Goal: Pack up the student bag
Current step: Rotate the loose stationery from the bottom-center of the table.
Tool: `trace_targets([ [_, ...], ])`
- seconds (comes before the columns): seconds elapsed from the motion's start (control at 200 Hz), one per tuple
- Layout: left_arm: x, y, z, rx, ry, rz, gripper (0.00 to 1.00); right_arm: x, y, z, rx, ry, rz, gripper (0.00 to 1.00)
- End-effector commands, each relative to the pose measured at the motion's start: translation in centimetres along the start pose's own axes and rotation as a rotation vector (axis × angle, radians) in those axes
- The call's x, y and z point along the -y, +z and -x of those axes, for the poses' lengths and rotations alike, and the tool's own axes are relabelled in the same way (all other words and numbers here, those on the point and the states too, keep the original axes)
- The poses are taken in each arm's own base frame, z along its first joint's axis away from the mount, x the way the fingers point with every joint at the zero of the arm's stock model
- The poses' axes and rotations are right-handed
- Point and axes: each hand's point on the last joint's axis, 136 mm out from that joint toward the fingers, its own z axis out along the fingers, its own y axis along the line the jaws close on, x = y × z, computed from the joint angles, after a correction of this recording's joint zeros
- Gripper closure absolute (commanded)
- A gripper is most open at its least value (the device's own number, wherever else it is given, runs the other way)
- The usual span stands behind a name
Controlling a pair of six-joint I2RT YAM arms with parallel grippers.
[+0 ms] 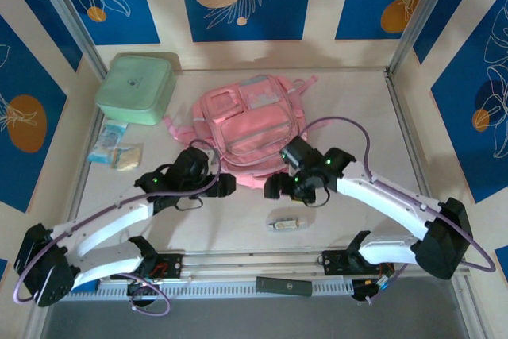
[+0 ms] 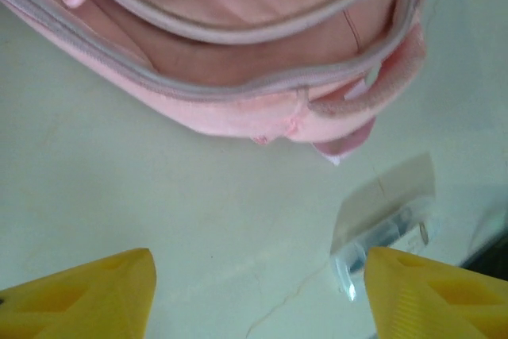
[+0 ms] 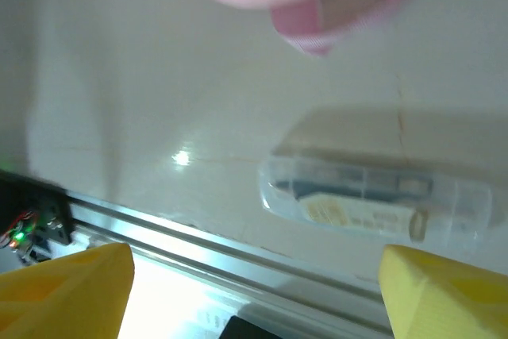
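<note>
Lying nearest us: a small clear case (image 1: 284, 221) on the tabletop (image 1: 230, 232), close to its near edge, between the two arms.
Left gripper (image 2: 258, 295): we see its jaws wide with nothing between them, just short of the near end of the student bag (image 2: 238, 53).
Right gripper (image 3: 254, 283): jaws wide and empty, over bare tabletop beside the clear case.
Student bag (image 1: 250, 125): flat at the tabletop's centre, with both grippers at its near end.
Small packets (image 1: 116, 153): by the left edge.
Mint-green box (image 1: 136, 89): far left corner.
</note>
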Motion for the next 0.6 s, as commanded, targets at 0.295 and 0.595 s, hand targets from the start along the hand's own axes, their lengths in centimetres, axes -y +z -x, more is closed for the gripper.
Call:
trace_targets([
  [0.295, -0.4, -2.1, -3.1, -0.058, 0.090, -0.035, 0.07, 1.8, 5.7, -5.7, 0.071, 0.191, -0.146, 0.11],
  [0.595, -1.8, -2.5, -2.9, 0.001, 0.085, 0.011, 0.01, 2.6, 8.5, -5.6, 0.069, 0.236, -0.169, 0.05],
])
